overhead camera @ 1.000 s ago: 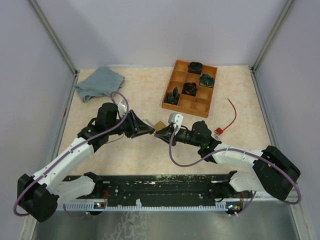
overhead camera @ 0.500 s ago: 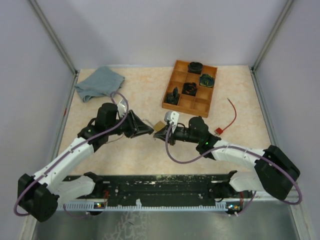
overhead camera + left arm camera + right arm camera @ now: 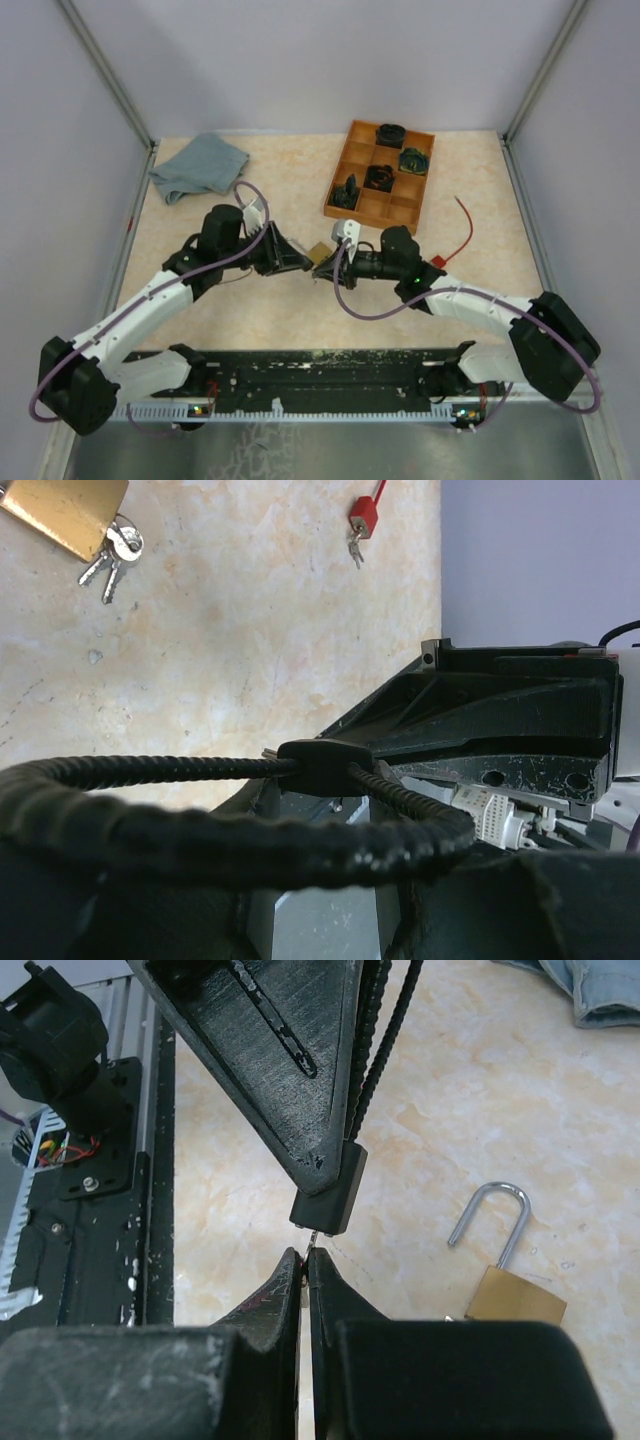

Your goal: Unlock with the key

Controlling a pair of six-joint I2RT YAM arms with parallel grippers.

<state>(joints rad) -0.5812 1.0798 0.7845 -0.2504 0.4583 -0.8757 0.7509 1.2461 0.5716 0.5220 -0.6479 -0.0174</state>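
- Top external view: the left gripper (image 3: 298, 263) and the right gripper (image 3: 322, 270) meet tip to tip near the middle of the table (image 3: 270, 310).
- The brass padlock (image 3: 320, 250) lies on the table just on the far side of the two tips.
- In the right wrist view the right gripper's fingers (image 3: 275, 1295) are pressed almost together, with only a thin slit between them.
- A tiny metal bit (image 3: 312, 1239) sits at their tips, too small to identify.
- The left gripper's tip is just beside that bit. Its fingers stand partly open.
- The left wrist view shows the keys (image 3: 115, 548) on the table at the padlock's corner.
- A small red padlock (image 3: 363, 515) lies well to the right, and a wooden tray (image 3: 404, 211) sits far right.
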